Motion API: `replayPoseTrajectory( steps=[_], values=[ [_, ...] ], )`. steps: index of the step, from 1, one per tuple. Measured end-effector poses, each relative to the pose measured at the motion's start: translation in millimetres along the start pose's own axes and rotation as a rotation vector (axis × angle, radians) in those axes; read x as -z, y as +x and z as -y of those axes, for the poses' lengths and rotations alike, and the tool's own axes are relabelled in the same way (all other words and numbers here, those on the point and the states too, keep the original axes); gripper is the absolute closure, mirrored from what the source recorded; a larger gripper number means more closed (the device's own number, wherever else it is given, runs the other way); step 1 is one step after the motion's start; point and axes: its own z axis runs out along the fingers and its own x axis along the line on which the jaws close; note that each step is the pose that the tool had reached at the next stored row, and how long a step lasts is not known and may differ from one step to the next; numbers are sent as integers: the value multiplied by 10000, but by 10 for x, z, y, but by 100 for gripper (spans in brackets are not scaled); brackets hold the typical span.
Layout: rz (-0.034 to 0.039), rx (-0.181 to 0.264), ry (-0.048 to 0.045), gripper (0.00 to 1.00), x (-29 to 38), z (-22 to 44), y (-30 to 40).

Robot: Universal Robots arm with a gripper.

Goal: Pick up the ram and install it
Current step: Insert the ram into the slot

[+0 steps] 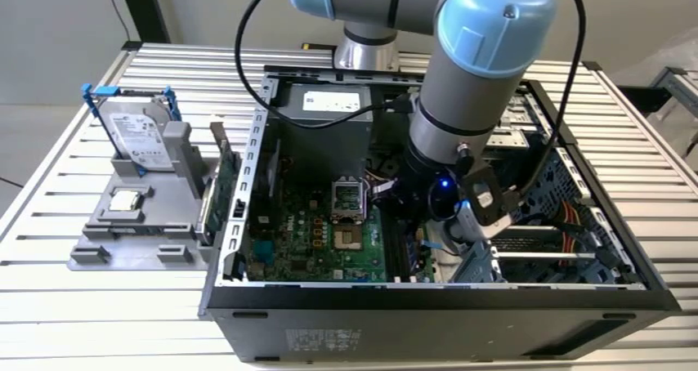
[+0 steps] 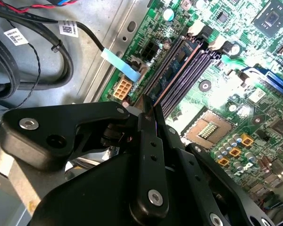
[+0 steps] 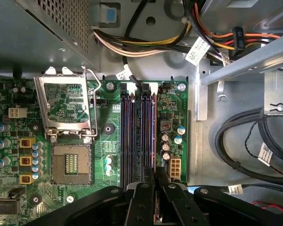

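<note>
Ram lengthwise along memory slots

In the exterior view the arm drops into the open case near its middle. From there the power supply blocks 11 o'clock, the drive cage and cables crowd 3 o'clock, and the case's front wall closes 6 o'clock. Toward 9 o'clock the motherboard lies low and open up to the raised socket frame. In the first wrist view the memory slots beyond the pincer lie uncovered.
</note>
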Motion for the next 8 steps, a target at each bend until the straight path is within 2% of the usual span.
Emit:
replayPoseTrajectory(
  steps=[3,8],
  values=[
    [0,-4,2,100,-39,2,1],
    [-1,-4,6,100,-44,3,0]
  ],
)
